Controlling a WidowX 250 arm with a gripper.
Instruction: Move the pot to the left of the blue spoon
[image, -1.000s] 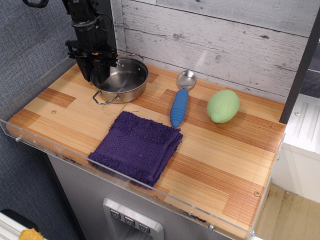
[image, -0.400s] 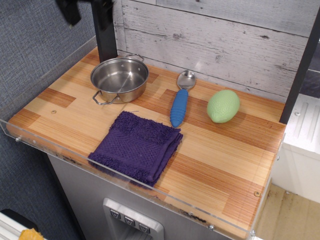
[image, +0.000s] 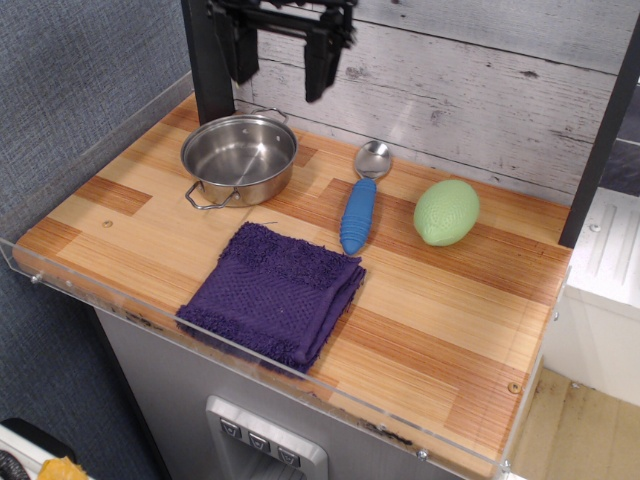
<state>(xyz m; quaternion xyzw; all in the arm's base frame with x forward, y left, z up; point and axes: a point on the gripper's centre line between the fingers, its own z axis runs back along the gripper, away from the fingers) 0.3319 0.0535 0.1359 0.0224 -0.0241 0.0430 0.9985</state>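
Observation:
The shiny steel pot (image: 240, 157) with two wire loop handles stands upright at the back left of the wooden counter. The blue spoon (image: 360, 205) lies to its right, blue ribbed handle toward the front and metal bowl toward the wall. My gripper (image: 280, 70) hangs high above the back of the counter, above and a little right of the pot. Its two black fingers (image: 318, 60) stand wide apart and hold nothing.
A folded purple towel (image: 272, 292) lies in front of the pot and spoon. A light green egg-shaped object (image: 446, 212) sits right of the spoon. A black post (image: 208, 60) stands behind the pot. A clear plastic rim (image: 250, 362) edges the counter.
The gripper was down at the pot's left rim one second ago. It has let go, risen, and moved right to above the counter's back. The pot has stayed in place.

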